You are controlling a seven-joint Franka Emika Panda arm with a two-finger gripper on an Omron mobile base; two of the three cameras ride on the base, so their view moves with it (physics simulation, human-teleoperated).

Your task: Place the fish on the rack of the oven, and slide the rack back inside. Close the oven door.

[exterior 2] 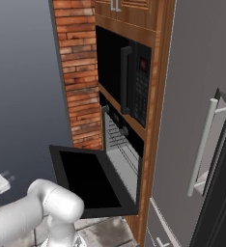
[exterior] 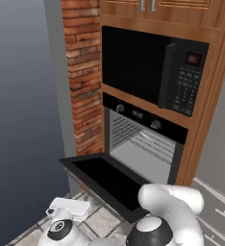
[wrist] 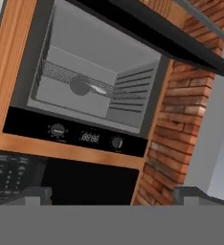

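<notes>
Left base view: the oven [exterior: 145, 144] is standing open beneath the microwave [exterior: 155, 72], its ribbed silver cavity showing. The oven door [exterior: 105, 180] is hanging flat, level, its front edge projecting toward the arm over the tiled floor [exterior: 102, 222]. The brick column [exterior: 83, 72] is bordering the cavity on the left. The gripper [exterior: 66, 209] is sitting low, left of and below the door's edge; whether it is clenched or released cannot be told here.

Right base view: the door is jutting out from the cabinet frame, with open air above it. The refrigerator handle [exterior 2: 202, 144] is standing well to the right.

Hand view, rolled upside down: the rack [wrist: 78, 79] is lying inside the cavity, with the fish [wrist: 98, 89] resting on it beside the round rear fan. The fingertips [wrist: 35, 195] are sitting wide apart, grasping nothing.
</notes>
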